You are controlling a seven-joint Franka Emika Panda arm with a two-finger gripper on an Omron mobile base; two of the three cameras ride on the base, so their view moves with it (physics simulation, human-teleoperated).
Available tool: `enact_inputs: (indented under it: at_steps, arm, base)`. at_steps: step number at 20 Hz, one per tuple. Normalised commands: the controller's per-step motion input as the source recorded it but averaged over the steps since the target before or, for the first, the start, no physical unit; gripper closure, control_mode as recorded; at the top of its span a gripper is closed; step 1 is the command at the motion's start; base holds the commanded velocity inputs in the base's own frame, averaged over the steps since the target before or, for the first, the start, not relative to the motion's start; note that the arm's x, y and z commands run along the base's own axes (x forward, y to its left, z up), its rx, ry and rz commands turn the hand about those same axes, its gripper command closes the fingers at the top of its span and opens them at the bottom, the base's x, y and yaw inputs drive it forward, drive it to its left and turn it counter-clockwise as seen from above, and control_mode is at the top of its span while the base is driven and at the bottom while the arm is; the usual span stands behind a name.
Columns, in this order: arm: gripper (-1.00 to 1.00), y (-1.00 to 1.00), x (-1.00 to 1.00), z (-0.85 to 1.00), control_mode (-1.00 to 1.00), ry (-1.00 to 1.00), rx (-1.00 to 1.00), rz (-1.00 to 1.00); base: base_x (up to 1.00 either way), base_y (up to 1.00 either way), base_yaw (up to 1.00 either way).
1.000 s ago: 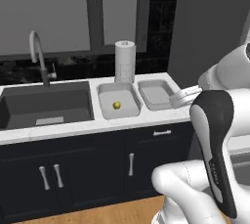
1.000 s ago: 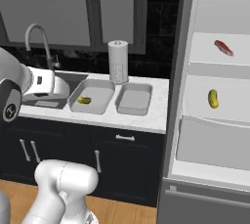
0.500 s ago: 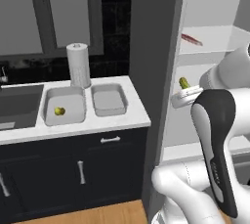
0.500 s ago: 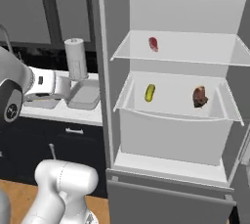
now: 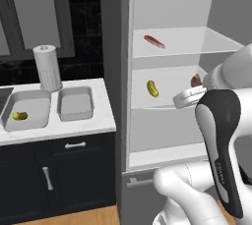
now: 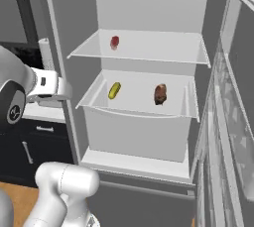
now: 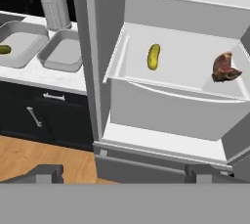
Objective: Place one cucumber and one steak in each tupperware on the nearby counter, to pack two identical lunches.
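The fridge stands open. On its middle shelf lie a yellow-green cucumber (image 7: 154, 56) (image 5: 153, 88) (image 6: 114, 90) and, to its right, a dark brown steak (image 7: 224, 66) (image 5: 196, 80) (image 6: 160, 94). A slim red steak (image 5: 154, 41) (image 6: 114, 42) rests on the upper shelf. Two grey tupperware trays sit on the counter (image 5: 74, 126) left of the fridge. The left tupperware (image 5: 30, 105) (image 7: 22, 39) holds a second cucumber (image 5: 19, 116) (image 7: 4, 49), and the right tupperware (image 5: 75, 103) (image 7: 63, 52) holds nothing. My gripper (image 7: 124, 174) is open and empty, well short of the fridge shelves.
A paper towel roll (image 5: 47, 67) (image 7: 52, 0) stands behind the trays. The fridge door (image 6: 223, 122) hangs open on the right. Navy cabinets with silver handles (image 5: 75, 145) run under the counter. A strip of wooden floor (image 7: 44, 154) shows below.
The whole picture has shifted: the base drove right, from the sink and counter to the open fridge. The gripper stays open and empty.
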Motion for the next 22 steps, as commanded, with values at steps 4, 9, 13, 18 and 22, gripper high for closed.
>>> enact_inputs:
  at_steps: [4, 9, 13, 18, 22]
  arm:
    - [-1.00, 0.00, 0.00, 0.00, 1.00, 0.00, 0.00, 0.00]
    - [-1.00, 0.00, 0.00, 0.00, 1.00, 0.00, 0.00, 0.00]
    - [-1.00, 0.00, 0.00, 0.00, 1.00, 0.00, 0.00, 0.00]
    - [-1.00, 0.00, 0.00, 0.00, 1.00, 0.00, 0.00, 0.00]
    - [-1.00, 0.00, 0.00, 0.00, 1.00, 0.00, 0.00, 0.00]
  base:
    - [-0.07, -0.39, 0.03]
    - [-0.06, -0.35, 0.05]
    - [0.00, -0.31, 0.01]
    - [0.00, -0.19, 0.00]
    - [0.00, -0.03, 0.00]
